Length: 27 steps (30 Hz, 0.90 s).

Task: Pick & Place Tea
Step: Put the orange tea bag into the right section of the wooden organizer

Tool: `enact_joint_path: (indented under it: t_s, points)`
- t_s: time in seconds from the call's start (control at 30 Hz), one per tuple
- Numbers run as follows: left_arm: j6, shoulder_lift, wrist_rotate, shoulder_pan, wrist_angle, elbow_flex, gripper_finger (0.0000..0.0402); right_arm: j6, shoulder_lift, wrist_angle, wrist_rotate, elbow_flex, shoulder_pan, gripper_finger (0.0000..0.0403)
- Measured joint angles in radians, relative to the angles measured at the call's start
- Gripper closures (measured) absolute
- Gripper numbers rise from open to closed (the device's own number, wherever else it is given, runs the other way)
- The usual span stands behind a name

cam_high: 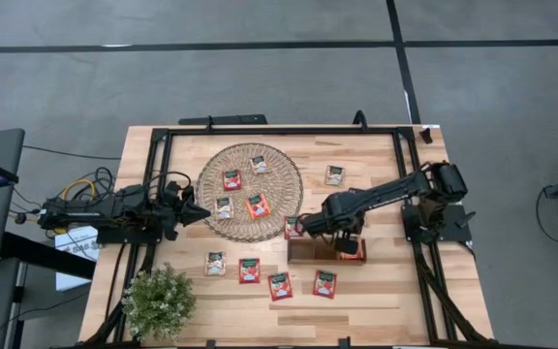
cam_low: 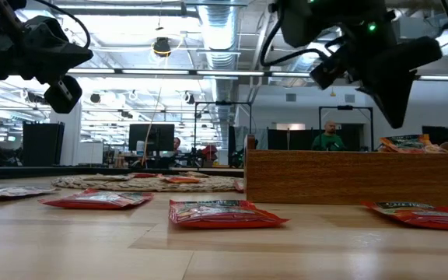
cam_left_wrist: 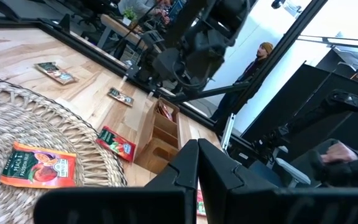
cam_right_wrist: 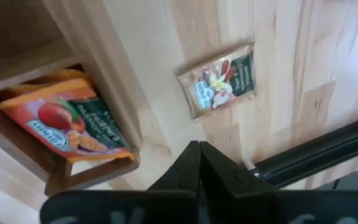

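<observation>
Your right gripper (cam_high: 310, 226) hangs over the wooden tray (cam_high: 325, 250), at its end farthest from the wicker mat (cam_high: 250, 191). Fingers pressed together, holding nothing. Orange sachets lie in the tray's end compartment farthest from the mat. A red sachet (cam_high: 294, 227) sits just beside the tray's mat-side end. Four sachets (cam_high: 232, 179) lie on the mat, four more (cam_high: 280, 285) on the table in front of the tray, one beige sachet (cam_high: 334, 174) behind it. Your left gripper (cam_high: 197, 214) waits at the mat's edge opposite the tray, fingers closed and empty.
</observation>
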Motion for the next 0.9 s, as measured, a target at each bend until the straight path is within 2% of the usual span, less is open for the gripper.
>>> enact_joint_path:
  t_s: [0.27, 0.37, 0.5, 0.6, 0.77, 0.9]
  points:
    - [-0.003, 0.0, 0.002, 0.0, 0.0, 0.0, 0.0402, -0.052, 0.0, 0.041, -0.024, -0.019, -0.024, 0.0403]
    - [-0.002, 0.0, 0.002, 0.0, 0.0, 0.0, 0.0402, -0.055, 0.0, 0.073, -0.072, -0.074, -0.01, 0.0403]
    - [-0.001, 0.0, 0.002, 0.0, 0.0, 0.0, 0.0402, -0.046, -0.001, 0.108, -0.081, -0.125, 0.018, 0.0403]
    - [0.003, 0.0, 0.001, 0.0, 0.0, 0.0, 0.0402, -0.038, -0.002, 0.121, -0.094, -0.136, 0.029, 0.0403]
    - [0.003, 0.0, 0.001, 0.0, 0.0, 0.0, 0.0402, -0.036, -0.003, 0.238, -0.172, -0.161, 0.042, 0.0403]
    - [0.002, 0.0, 0.001, 0.0, 0.0, 0.0, 0.0402, -0.035, -0.003, 0.24, -0.185, -0.164, 0.058, 0.0403]
